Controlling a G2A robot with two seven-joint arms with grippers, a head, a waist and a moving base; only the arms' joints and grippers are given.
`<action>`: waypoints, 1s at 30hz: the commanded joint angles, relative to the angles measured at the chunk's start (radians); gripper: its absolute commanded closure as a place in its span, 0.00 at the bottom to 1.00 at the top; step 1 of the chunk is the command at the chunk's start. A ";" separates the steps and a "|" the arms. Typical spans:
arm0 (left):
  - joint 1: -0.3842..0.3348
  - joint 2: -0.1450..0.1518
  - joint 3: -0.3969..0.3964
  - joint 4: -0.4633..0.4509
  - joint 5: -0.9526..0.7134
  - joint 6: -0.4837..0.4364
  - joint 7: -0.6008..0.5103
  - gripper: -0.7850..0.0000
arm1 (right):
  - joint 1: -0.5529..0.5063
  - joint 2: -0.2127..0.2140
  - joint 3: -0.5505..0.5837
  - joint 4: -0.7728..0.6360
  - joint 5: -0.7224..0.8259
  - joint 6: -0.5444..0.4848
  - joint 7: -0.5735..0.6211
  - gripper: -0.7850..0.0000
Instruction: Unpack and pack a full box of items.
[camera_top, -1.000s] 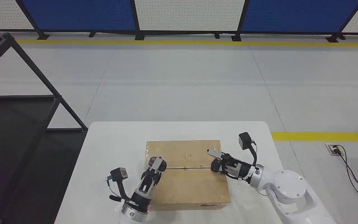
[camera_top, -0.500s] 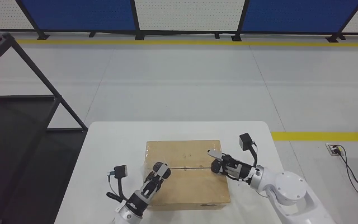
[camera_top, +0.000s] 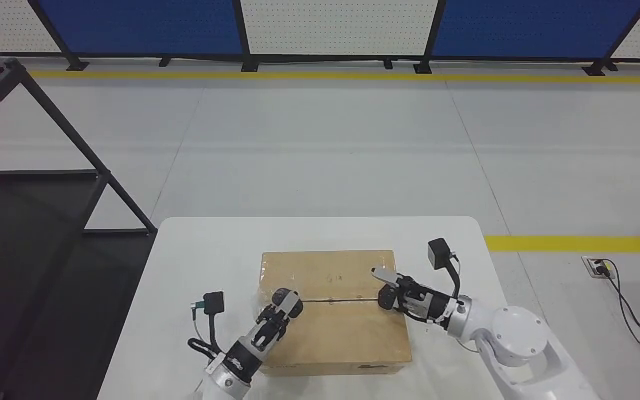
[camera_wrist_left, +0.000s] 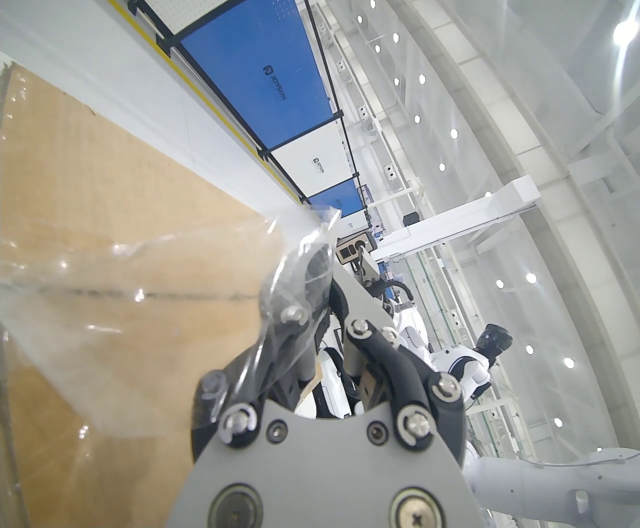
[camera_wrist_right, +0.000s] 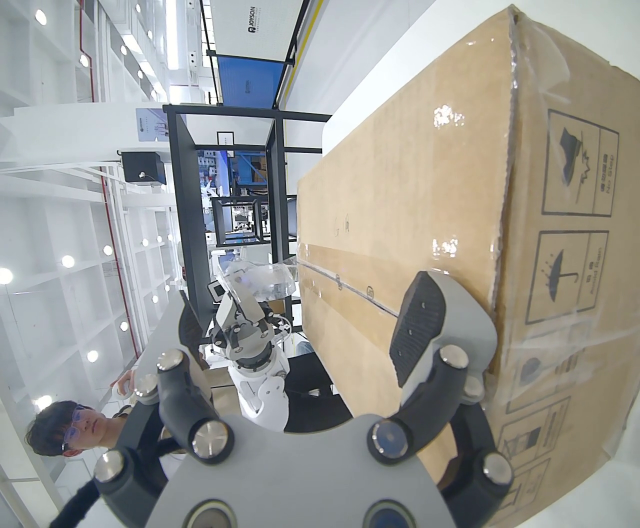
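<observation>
Left wrist view: the black fingers (camera_wrist_left: 300, 320) of the left gripper (camera_wrist_left: 320, 280) were pinched shut on a crumpled end of clear tape (camera_wrist_left: 150, 320). A loose sheet of it trailed back onto the top of the cardboard box (camera_wrist_left: 100, 200), where the dark seam (camera_wrist_left: 200, 296) ran beneath the film.

At the far end of that seam the right gripper (camera_wrist_right: 300, 340) stood spread wide and held nothing. One ribbed pad (camera_wrist_right: 417, 332) sat close over the box's top edge, though contact could not be made out.

The box lay seam-up and shut in the middle of the white table (camera_top: 200, 260), with an arm at each end of the seam.

The work in hand appeared to be the unsealing, with the tape being stripped off the centre seam before anything could be unpacked. Most of the strip looked bonded along the seam and down the end face. The next move would probably call for a steady, low pull along the line of the seam, with the right gripper bracing the box so it did not slide or lift.

Against the frame a second earlier, the left gripper had edged slightly toward the robot's side of the seam as its arm drew back. The right gripper and the box had not shifted.
</observation>
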 joint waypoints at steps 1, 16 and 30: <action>-0.007 0.005 -0.007 -0.010 0.017 0.014 -0.031 1.00 | -0.003 0.000 0.001 0.001 0.000 0.001 -0.002 0.00; -0.072 0.028 -0.026 -0.023 0.007 0.106 -0.193 0.96 | 0.002 -0.003 -0.013 -0.008 0.000 0.016 -0.017 0.00; -0.111 0.029 0.062 -0.024 0.077 0.094 -0.102 0.00 | -0.009 -0.002 -0.009 -0.024 -0.003 0.027 -0.030 0.00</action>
